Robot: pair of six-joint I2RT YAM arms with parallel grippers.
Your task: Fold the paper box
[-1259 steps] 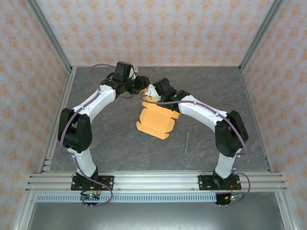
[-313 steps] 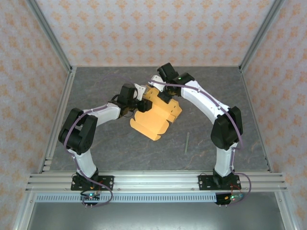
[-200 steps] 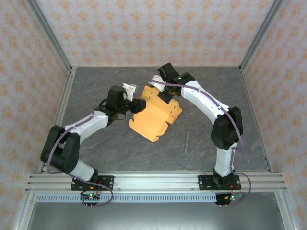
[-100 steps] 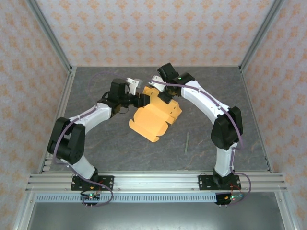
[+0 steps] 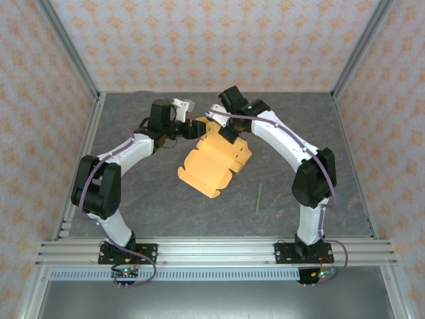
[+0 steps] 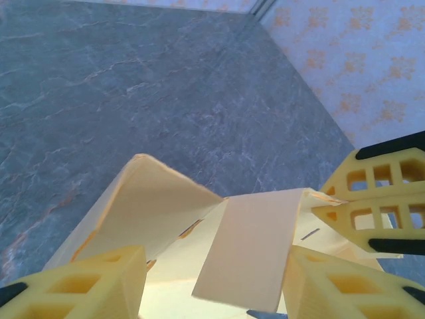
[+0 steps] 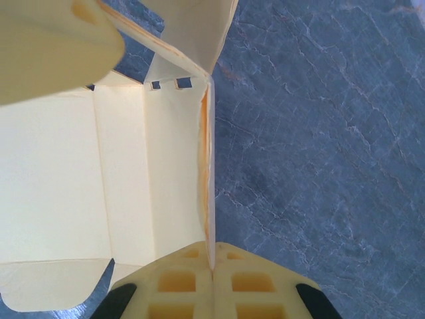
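Nearest the arm bases: thin greenish stick (image 5: 259,198) flat on the grey stone-look counter (image 5: 133,199), near the right side of the box, not touching, not part of the job.

Next out: light orange thin-card paper box (image 5: 214,163), a die-cut sheet part folded, mid-counter. Long axis runs near to far, with the far end leaning slightly right. Near end lies low on the counter, far end is lifted. Inside panels look bare in the right wrist view, nothing lying in it.

Far end, both claws meet the box here:
- right claw (image 7: 212,256): pinched tight on the edge of 1 upright side wall, holding the far end up.
- left claw (image 6: 216,259): comes in from the left at the far-left corner. Its 2 fingers stand apart with 1 loose pale flap (image 6: 252,246) between them, not squeezing it as far as I can see.

Key relation: the flap sits straight ahead of the left claw, inside its gap, standing roughly upright, with the right claw's fingers just beside it on the right. The left claw is nearer the flap, so my judgement is that it does the next tuck while the right one braces the wall. Risk: pushing the flap could bend the held wall.
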